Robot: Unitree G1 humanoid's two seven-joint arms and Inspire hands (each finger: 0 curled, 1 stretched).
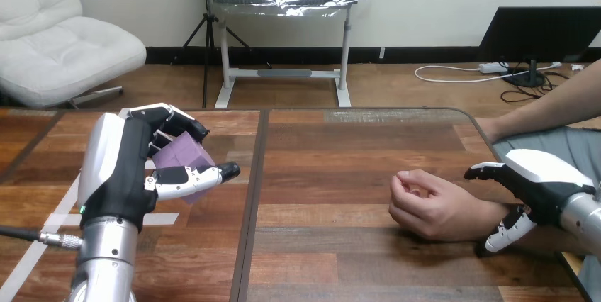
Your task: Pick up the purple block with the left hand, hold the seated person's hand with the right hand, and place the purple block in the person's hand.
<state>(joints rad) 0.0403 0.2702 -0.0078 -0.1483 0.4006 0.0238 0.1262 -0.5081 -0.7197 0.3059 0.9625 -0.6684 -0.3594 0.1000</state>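
The purple block (178,157) is off the table at the left, gripped between the curled fingers and thumb of my left hand (124,164). The person's hand (424,204) rests on the table at the right, its fingers loosely curled in. My right hand (542,178) sits over the person's wrist, with a finger (484,170) on the far side and the thumb (507,231) on the near side, wide open. A wide stretch of table separates the block from the person's hand.
The wooden table (326,174) has a dark seam running front to back left of centre. White tape strips (49,220) lie on its left part. The person's other forearm (546,107) leans in above the table's right edge.
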